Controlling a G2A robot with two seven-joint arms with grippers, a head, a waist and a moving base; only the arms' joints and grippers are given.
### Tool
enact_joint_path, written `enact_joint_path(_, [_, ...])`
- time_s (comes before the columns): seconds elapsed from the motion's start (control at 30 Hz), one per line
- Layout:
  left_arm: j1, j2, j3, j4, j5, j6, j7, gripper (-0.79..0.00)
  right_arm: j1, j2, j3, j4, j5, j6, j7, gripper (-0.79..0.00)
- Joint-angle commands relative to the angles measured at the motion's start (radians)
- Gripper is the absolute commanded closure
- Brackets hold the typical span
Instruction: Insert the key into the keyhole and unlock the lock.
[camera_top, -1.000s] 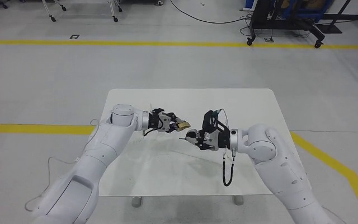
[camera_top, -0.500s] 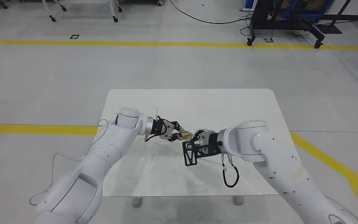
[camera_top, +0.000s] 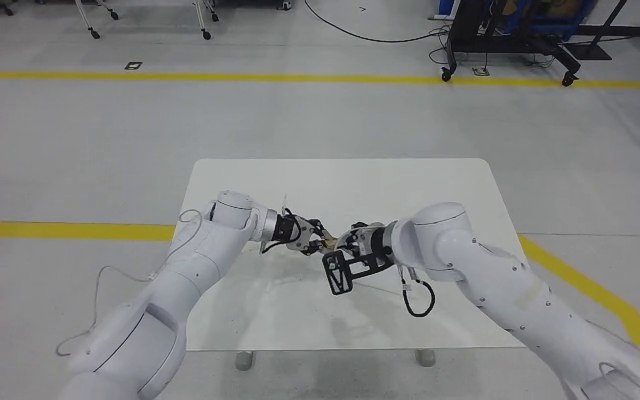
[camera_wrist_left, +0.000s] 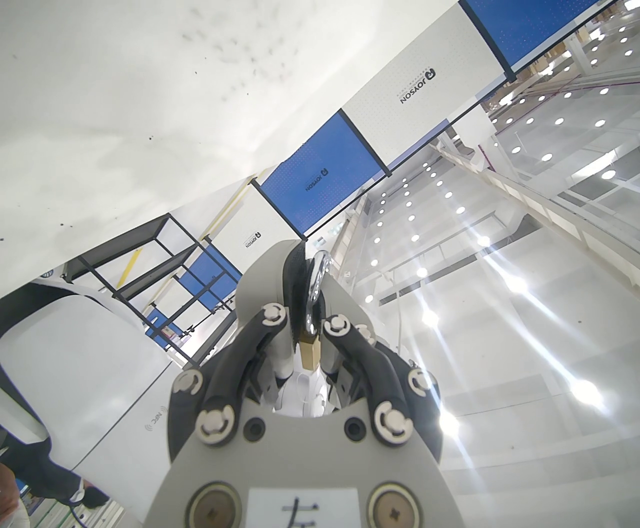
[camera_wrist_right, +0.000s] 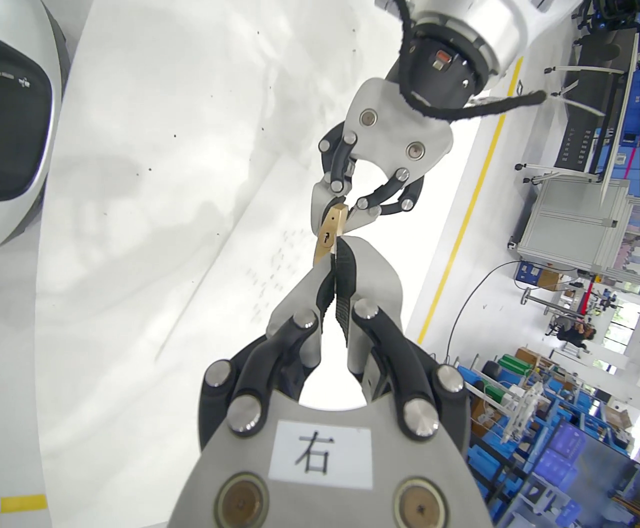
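Midair above the white table's (camera_top: 440, 190) centre, the left gripper (camera_wrist_right: 336, 212) clamps a brass padlock (camera_wrist_right: 330, 232). At the padlock's 3 o'clock, the right gripper's (camera_wrist_right: 340, 260) pinched-together fingertips meet its keyhole (camera_wrist_right: 326, 238) face, with any key hidden.

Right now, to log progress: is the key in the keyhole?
Seemingly out: the lock's keyhole shows bare; right fingers hide the key.

right hand (camera_wrist_right: 336, 256) rolled over, drawn in, tips now against lock (camera_wrist_right: 330, 229)

White table (camera_top: 450, 180) on pale floor (camera_top: 300, 110) crossed by yellow lines (camera_top: 300, 77).
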Motion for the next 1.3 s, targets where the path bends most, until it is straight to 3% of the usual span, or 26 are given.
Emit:
enact_joint_path(0.0, [-0.003,-0.001,0.004,0.005,-0.004,-0.001,-0.001,0.000,0.023,0.008,-0.025,0.004,0.006,0.007,0.007,0.000])
enact_joint_path(0.7, [-0.023,-0.010,0.027,0.036,-0.025,0.000,0.000,0.000,0.241,0.078,-0.276,-0.054,0.167,0.153,0.153,0.000])
enact_joint_path(1.27, [-0.019,-0.020,0.043,0.035,-0.029,0.007,0.007,0.000,0.386,0.078,-0.432,-0.032,0.286,0.221,0.221,0.000])
